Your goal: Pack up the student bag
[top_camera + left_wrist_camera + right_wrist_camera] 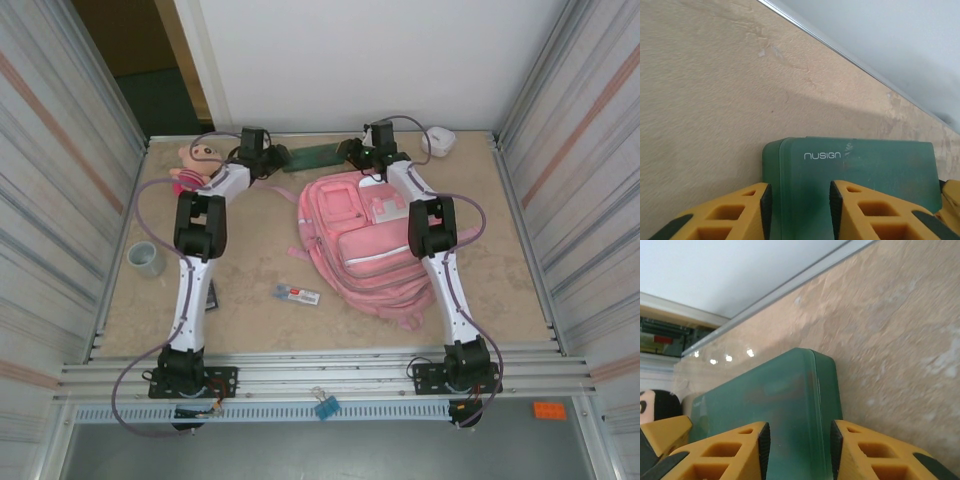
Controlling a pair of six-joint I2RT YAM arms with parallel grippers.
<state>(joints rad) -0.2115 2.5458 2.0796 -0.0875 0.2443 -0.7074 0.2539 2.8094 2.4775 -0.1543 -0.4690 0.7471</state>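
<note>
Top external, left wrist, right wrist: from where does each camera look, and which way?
Top external: high behind the bases, looking down on table, student bag, left arm, right arm.
Left wrist: low, facing the back wall; own fingers over the green case.
Right wrist: same, own fingers at the case's other end.
Shared: green case.

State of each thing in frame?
backpack, lying flat, front pockets up
green case, shut, lying flat
left hand, fingers apart over case end, grip unclear
right hand, fingers apart over the other end, grip unclear
tape roll, flat, hole up
</note>
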